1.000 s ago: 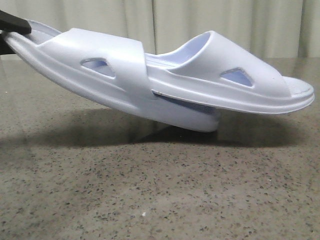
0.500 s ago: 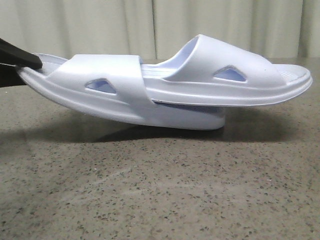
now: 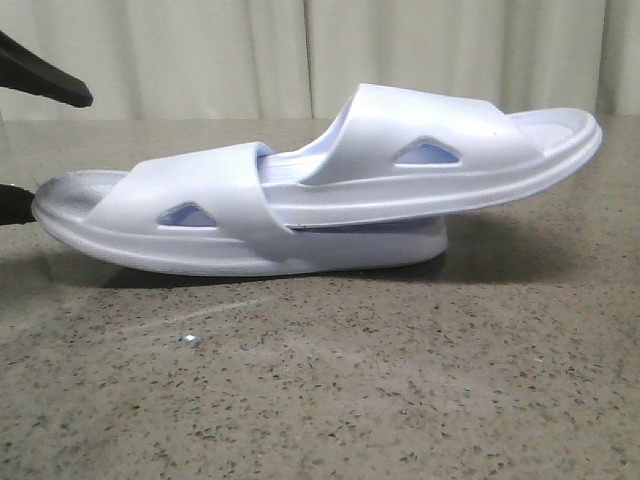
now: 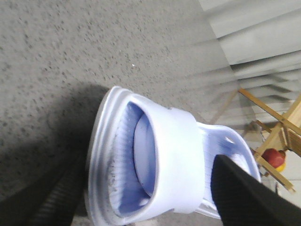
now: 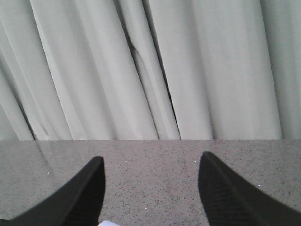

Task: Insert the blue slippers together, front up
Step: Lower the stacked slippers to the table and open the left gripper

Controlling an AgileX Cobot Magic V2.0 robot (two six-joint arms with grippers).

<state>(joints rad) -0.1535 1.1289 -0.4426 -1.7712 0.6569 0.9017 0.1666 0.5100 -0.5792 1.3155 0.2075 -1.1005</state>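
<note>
Two pale blue slippers lie nested on the speckled table [image 3: 320,400]. The lower slipper [image 3: 200,205] rests flat on its sole. The upper slipper [image 3: 440,175] has one end pushed under the lower one's strap, and its other end rises to the right. My left gripper [image 3: 60,145] is open at the lower slipper's left end, one finger above it and one beside it. In the left wrist view the lower slipper [image 4: 178,160] sits between the spread fingers of the left gripper [image 4: 150,162], with the upper slipper's end [image 4: 143,150] under the strap. My right gripper [image 5: 150,162] is open and empty over the table.
A pale curtain [image 3: 320,50] hangs behind the table's far edge. In the left wrist view a wooden frame with a red and yellow object [image 4: 273,157] stands beyond the table.
The nested slippers came down from a tilted, lifted hold to lie on the table. My left gripper opened and let go of the lower slipper's end; its upper finger rose.
</note>
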